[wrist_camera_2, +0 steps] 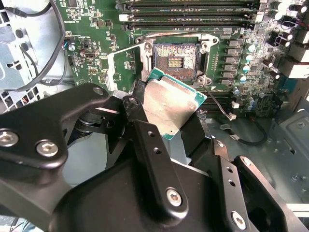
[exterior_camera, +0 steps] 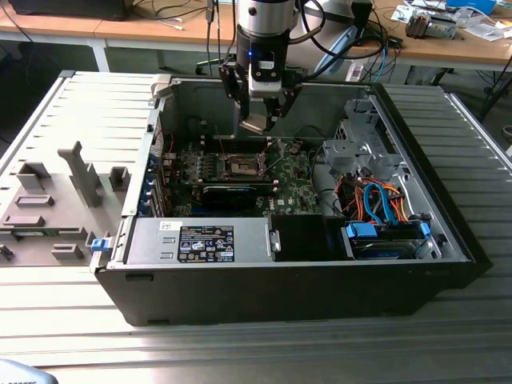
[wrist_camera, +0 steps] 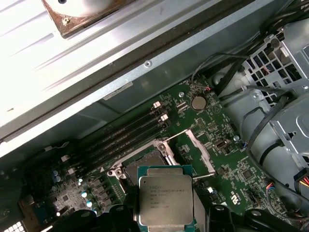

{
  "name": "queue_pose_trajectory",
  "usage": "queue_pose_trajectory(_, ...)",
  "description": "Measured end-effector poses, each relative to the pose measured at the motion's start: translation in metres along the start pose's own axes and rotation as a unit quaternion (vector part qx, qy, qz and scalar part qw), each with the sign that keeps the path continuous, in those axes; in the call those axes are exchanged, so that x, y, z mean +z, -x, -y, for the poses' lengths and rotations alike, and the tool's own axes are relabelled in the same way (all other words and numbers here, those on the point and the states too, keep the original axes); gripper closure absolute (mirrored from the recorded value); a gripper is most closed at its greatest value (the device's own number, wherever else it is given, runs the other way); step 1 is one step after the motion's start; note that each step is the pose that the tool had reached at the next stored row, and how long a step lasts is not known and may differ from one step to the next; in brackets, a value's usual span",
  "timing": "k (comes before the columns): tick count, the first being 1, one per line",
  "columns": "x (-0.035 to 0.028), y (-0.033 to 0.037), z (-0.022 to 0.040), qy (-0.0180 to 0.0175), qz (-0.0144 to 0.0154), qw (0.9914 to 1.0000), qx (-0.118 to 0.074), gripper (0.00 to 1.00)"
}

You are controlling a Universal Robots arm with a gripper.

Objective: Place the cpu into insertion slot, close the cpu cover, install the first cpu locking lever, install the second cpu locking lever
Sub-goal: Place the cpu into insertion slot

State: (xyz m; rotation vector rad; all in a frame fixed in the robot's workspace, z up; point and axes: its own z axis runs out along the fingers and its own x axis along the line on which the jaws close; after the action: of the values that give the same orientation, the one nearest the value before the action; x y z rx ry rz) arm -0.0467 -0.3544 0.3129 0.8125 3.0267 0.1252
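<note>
My gripper (exterior_camera: 261,112) hangs inside the open computer case, shut on the cpu (exterior_camera: 256,125), a flat silver-topped chip with a green edge. In the second wrist view the cpu (wrist_camera_2: 170,100) sits tilted between the black fingers (wrist_camera_2: 145,140), just short of the insertion slot (wrist_camera_2: 176,57). The slot's dark brownish centre is bare. In the exterior view the insertion slot (exterior_camera: 241,166) lies below and slightly to the left of the chip. The cpu cover (wrist_camera_2: 124,62), a silvery frame, stands swung open beside the slot. The first wrist view shows the cpu (wrist_camera: 165,200), the insertion slot (wrist_camera: 144,162) and the raised cpu cover (wrist_camera: 197,149).
The green motherboard (exterior_camera: 292,188) lies on the case floor. Memory slots (wrist_camera_2: 193,9) run beside the socket. A grey power supply (exterior_camera: 200,242) fills the near side. A metal drive cage (exterior_camera: 360,144) and orange and blue cables (exterior_camera: 376,200) are on the exterior view's right. A grey fixture plate (exterior_camera: 56,200) lies outside on the left.
</note>
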Motion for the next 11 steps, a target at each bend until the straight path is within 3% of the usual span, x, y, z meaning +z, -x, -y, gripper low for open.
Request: queue_pose_trajectory(11, 0.0002, 0.0, 0.0, 0.0001, 0.0005, 0.99998, 0.006, 0.45)
